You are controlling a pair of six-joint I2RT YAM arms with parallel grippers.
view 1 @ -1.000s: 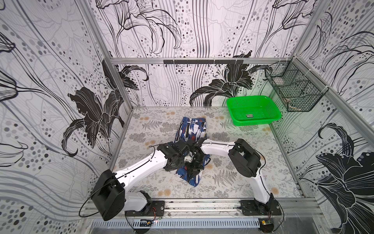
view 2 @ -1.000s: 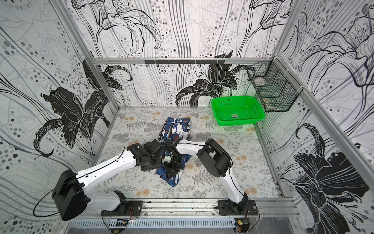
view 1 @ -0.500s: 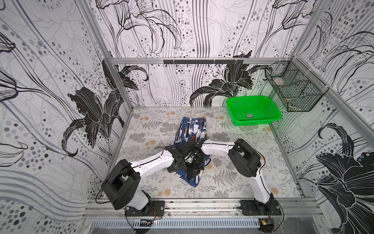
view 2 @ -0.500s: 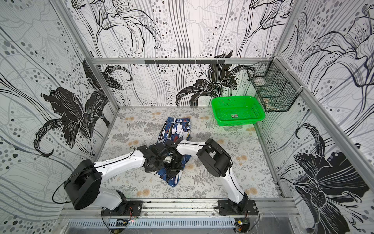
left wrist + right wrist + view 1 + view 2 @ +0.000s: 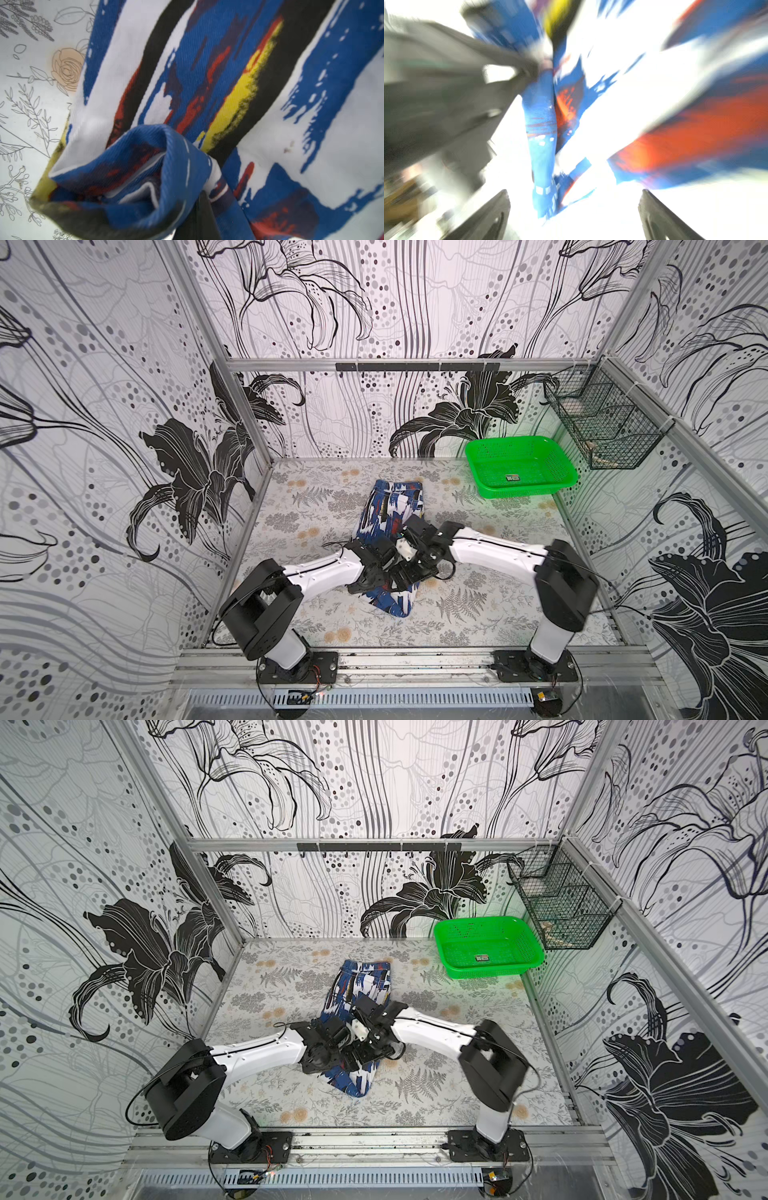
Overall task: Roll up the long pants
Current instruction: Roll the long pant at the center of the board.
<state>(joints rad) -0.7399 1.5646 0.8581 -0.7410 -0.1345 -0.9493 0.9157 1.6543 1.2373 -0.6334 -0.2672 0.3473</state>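
The long pants (image 5: 394,506) (image 5: 360,981), printed in blue, white, black, red and yellow, lie folded as a narrow strip running from the far middle of the table toward the front. Both grippers meet over the strip's middle. My left gripper (image 5: 383,572) (image 5: 336,1049) is shut on the long pants; in the left wrist view a curled blue fold (image 5: 145,166) wraps over one dark finger (image 5: 204,216). My right gripper (image 5: 574,209) (image 5: 410,569) stands open over the cloth (image 5: 542,124), its view blurred by motion.
A green plastic basket (image 5: 524,492) (image 5: 491,972) stands at the back right. A black wire basket (image 5: 602,435) (image 5: 562,909) hangs on the right wall. A floral sheet (image 5: 307,506) covers the table, and patterned walls close in three sides.
My right gripper has opened wide and let go of the cloth. The left arm's elbow has swung inward and back while its gripper stayed shut at the strip's middle.
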